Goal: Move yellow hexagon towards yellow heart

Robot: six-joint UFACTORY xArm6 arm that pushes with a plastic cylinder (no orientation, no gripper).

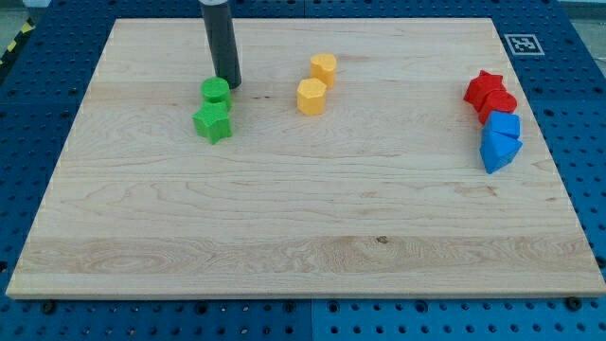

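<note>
The yellow hexagon (311,97) lies on the wooden board (303,227) in the upper middle. A second yellow block (323,68), which looks like the heart, sits just above and to the right of it, almost touching it. My tip (228,83) rests on the board at the upper left, well to the left of both yellow blocks. It stands right beside the upper right edge of a round green block (216,91).
A green star-like block (213,122) lies just below the round green one. At the view's right, a red star (483,87) and another red block (498,103) sit above two blue blocks (506,126) (497,152).
</note>
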